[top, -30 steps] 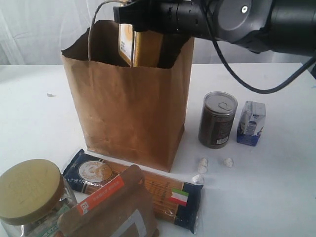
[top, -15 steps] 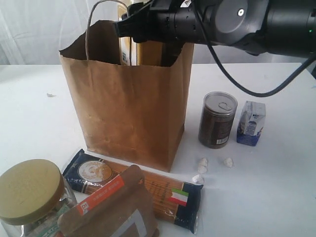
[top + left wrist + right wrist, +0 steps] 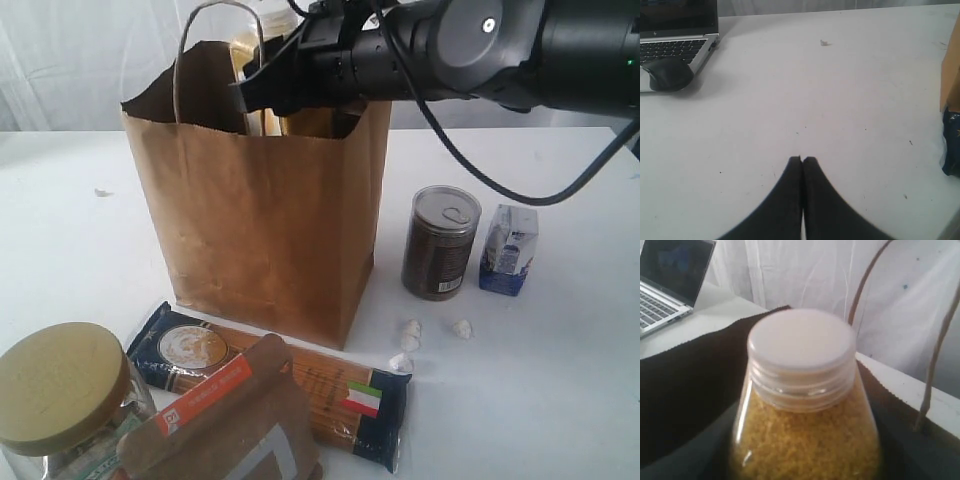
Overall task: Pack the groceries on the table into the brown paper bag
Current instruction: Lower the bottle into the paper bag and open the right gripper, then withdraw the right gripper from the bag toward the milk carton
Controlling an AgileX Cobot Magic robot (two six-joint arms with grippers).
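The brown paper bag [image 3: 265, 220] stands upright on the white table [image 3: 560, 380]. My right gripper [image 3: 268, 92] reaches across to the bag's mouth, shut on the white-capped bottle of yellow grains [image 3: 247, 55], whose lower part is hidden inside the bag. The right wrist view is filled by the bottle [image 3: 805, 440] between the fingers [image 3: 685, 460]. Still on the table are the dark can [image 3: 441, 243], blue-white carton [image 3: 508, 250], gold-lidded jar [image 3: 65, 400], orange-labelled pouch [image 3: 225, 425] and spaghetti pack [image 3: 300, 385]. My left gripper [image 3: 802, 160] is shut and empty above bare table.
A laptop [image 3: 675, 40] and a black mouse [image 3: 667, 74] sit at the table's far corner in the left wrist view. Small white crumbs [image 3: 410, 335] lie between the bag and the can. The bag's loop handle [image 3: 215, 10] rises beside the bottle.
My right gripper has dropped lower at the bag's mouth, taking the bottle deeper into the bag. The left gripper and the other groceries have not moved.
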